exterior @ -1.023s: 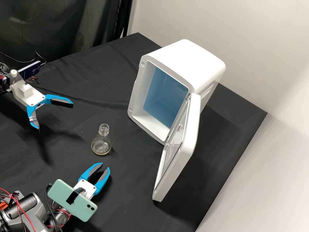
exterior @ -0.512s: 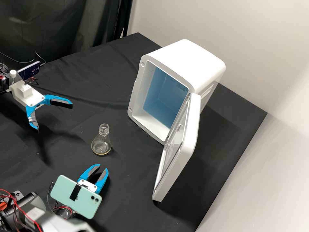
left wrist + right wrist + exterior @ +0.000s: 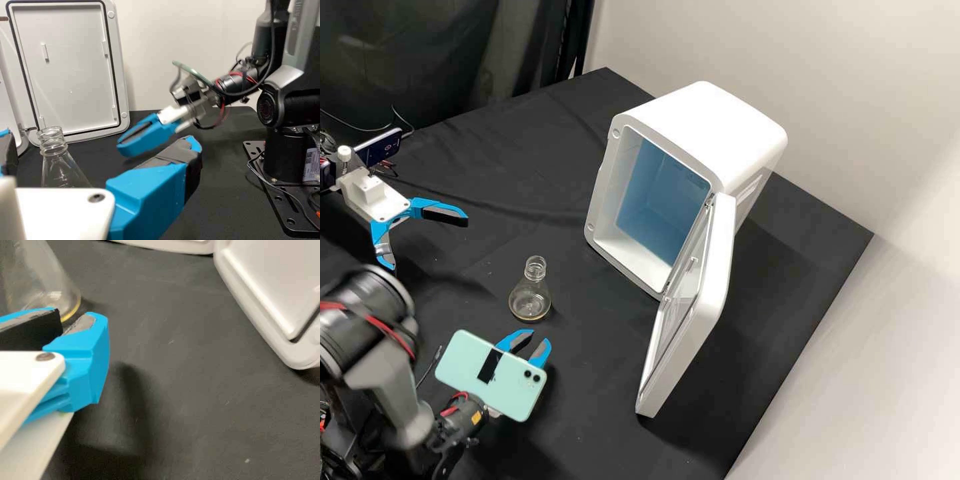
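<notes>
An empty clear glass flask (image 3: 530,297) stands upright on the black bench, in front of a white mini fridge (image 3: 713,130) with a blue inside. The fridge door (image 3: 693,300) hangs wide open. My right gripper (image 3: 528,345) is open just short of the flask on the near side, tilted down, with a mint phone (image 3: 492,375) strapped to its wrist. Its blue finger (image 3: 75,352) sits beside the flask's base (image 3: 35,275). My left gripper (image 3: 420,235) is open and holds nothing, off to the flask's left. From there the flask (image 3: 56,160) and the right gripper (image 3: 150,134) show before the door (image 3: 65,65).
The right arm's dark elbow joint (image 3: 363,320) with red wires rises at the near left. A phone and cables (image 3: 380,145) are on my left gripper's wrist at the far left. The bench edge runs close behind the fridge on the right.
The right arm's elbow has swung up into view at the near left, and its gripper has tipped downward and edged closer to the flask. The left gripper has drifted slightly left.
</notes>
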Controlling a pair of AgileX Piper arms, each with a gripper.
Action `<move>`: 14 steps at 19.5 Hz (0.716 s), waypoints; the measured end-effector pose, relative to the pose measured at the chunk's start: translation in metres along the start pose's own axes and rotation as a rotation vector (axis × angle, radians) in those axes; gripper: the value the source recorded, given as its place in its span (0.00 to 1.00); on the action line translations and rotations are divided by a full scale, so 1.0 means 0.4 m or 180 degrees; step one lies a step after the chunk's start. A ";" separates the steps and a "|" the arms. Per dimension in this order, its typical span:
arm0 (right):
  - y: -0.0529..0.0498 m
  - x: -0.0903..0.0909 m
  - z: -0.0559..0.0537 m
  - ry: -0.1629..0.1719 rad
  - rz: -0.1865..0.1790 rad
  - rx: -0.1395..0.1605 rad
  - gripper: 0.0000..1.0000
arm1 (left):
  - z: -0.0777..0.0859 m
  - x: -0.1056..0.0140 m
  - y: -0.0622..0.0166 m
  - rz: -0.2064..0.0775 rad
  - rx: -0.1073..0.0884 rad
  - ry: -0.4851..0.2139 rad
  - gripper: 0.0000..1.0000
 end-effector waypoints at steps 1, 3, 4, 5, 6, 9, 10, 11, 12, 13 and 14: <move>0.022 0.004 -0.025 -0.0050 0.0172 0.0045 0.00 | 0.000 0.000 0.000 0.0000 0.0000 0.0000 1.00; 0.047 0.004 -0.052 -0.0053 0.0433 0.0124 0.00 | 0.000 0.000 0.000 0.0001 -0.0001 0.0003 1.00; 0.053 0.004 -0.058 -0.0049 0.0505 0.0173 0.00 | 0.000 0.000 0.000 0.0000 0.0005 0.0000 1.00; 0.057 0.003 -0.064 -0.0037 0.0555 0.0197 0.00 | 0.000 0.000 0.000 0.0000 0.0005 0.0000 1.00; 0.059 0.003 -0.068 -0.0025 0.0580 0.0205 0.00 | 0.000 0.000 0.000 0.0000 0.0005 0.0000 1.00; 0.060 0.003 -0.071 -0.0012 0.0584 0.0249 0.00 | 0.000 0.000 0.000 0.0000 0.0005 0.0000 1.00; 0.061 0.003 -0.071 -0.0015 0.0593 0.0254 0.00 | 0.000 0.000 0.000 0.0000 0.0005 0.0000 1.00; 0.062 0.002 -0.072 -0.0018 0.0608 0.0245 0.00 | 0.000 -0.001 -0.001 -0.0007 0.0003 0.0002 1.00; 0.063 0.001 -0.074 -0.0022 0.0633 0.0228 0.00 | 0.000 -0.002 -0.002 -0.0011 0.0003 0.0002 1.00; 0.065 0.000 -0.075 -0.0022 0.0652 0.0246 0.00 | 0.000 -0.002 -0.002 -0.0011 0.0003 0.0002 1.00; 0.066 -0.001 -0.077 -0.0019 0.0669 0.0273 0.00 | 0.000 -0.002 -0.002 -0.0011 0.0003 0.0002 1.00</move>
